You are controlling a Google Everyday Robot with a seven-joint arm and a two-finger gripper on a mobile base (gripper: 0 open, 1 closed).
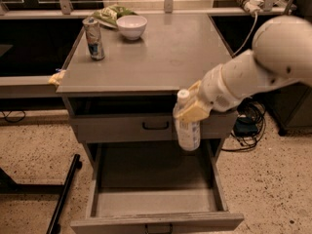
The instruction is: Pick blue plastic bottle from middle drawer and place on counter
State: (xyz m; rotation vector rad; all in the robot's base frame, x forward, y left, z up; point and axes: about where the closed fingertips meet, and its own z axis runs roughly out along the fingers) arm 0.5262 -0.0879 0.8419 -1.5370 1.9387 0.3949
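One blue plastic bottle (189,134) hangs upright in the air, its white cap on top and its pale label facing the viewer. It is in front of the closed upper drawer (122,127), the shallow one with the black loop handle. Its cap sits just under the front edge of the counter (161,57). Its base hangs above the open middle drawer (156,222) and touches nothing.

The gripper (188,112) reaches in from the right and is clamped on the bottle's neck and shoulder, its pale yellow fingers (196,106) pressed against the plastic just below the cap. Holding it this high leaves the base free, probably so the bottle can be stood down flat. Behind the gripper, a thick white arm (263,57) runs up and off to the right.

The middle drawer is pulled well out below, and its grey floor is bare. Judging by this, the pick is done and the bottle is out. It seems not yet high enough to pass over the counter's edge, so it likely needs to rise before it moves back.

On the counter, a dented metal can (93,38), a white bowl (131,26) and a green packet (109,13) sit together at the far left corner. All three are well apart from the near edge, where the bottle would most likely be set down. Dark cables (243,126) lie on the speckled floor to the right of the cabinet.
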